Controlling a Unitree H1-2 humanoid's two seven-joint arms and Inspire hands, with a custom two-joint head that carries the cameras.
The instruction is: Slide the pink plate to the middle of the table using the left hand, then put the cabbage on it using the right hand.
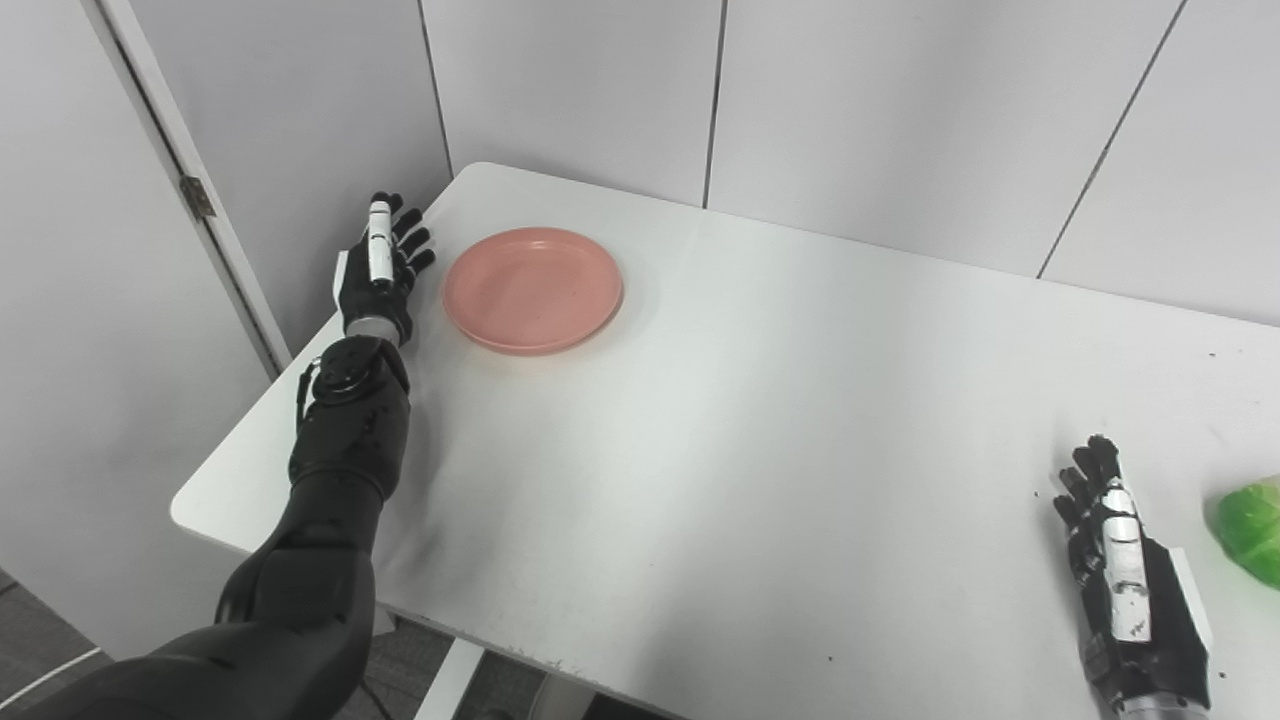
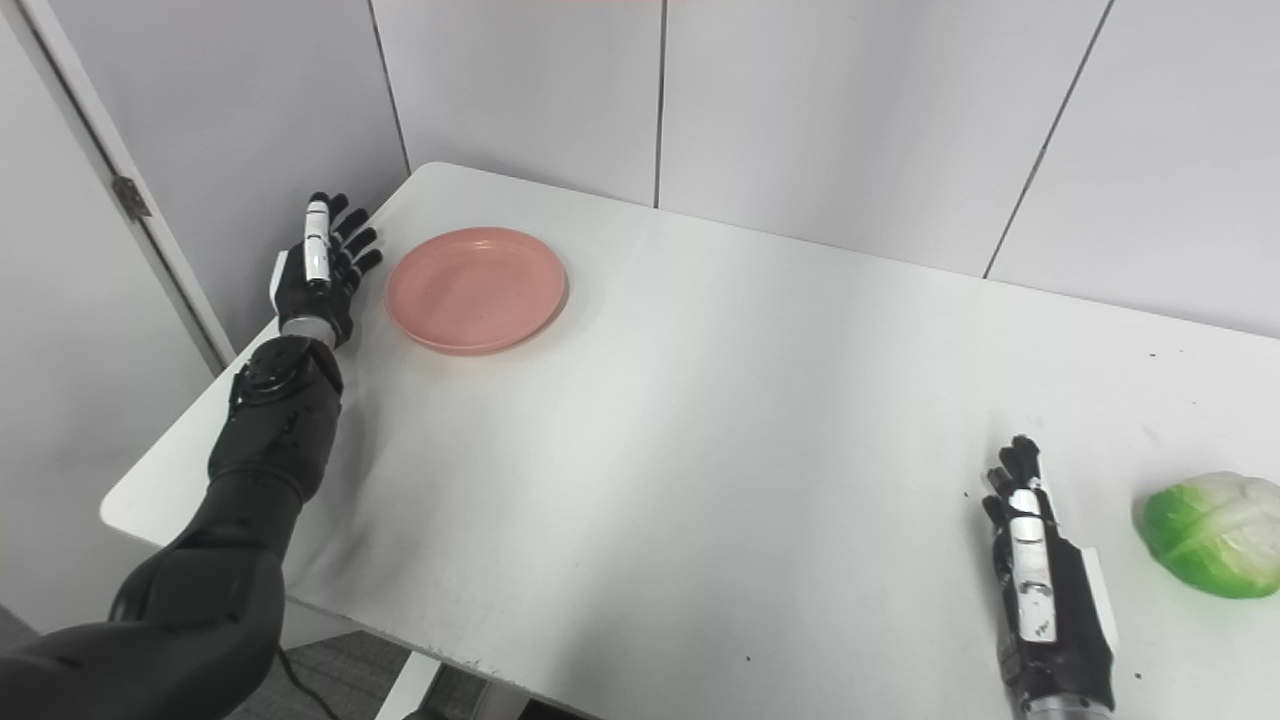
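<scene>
Left eye view and right eye view show us the same scene from slightly different spots: a white table (image 1: 760, 420) seen from above, with pale wall panels (image 1: 900, 110) behind it and a hinged white door panel (image 1: 110, 250) at the left.

At the far left of the table we see the pink plate (image 1: 533, 289), round and shallow, lying flat with nothing on it. It sits close to the far left corner, well apart from the middle of the table.

Just to the left of the plate we see the left robot hand (image 1: 380, 270), black with a white strip along its back. Its fingers are stretched out and spread a little, pointing toward the far edge. It holds nothing, and a narrow strip of table shows between it and the plate's rim. Its dark arm comes up from the near left corner.

At the near right we see the right robot hand (image 2: 1045, 580), with its fingers extended toward the far side and nothing in its grasp.

Just right of that hand lies the cabbage (image 2: 1212, 533), bright green with white patches, resting on the table near the right edge. A small gap separates it from the hand.
</scene>
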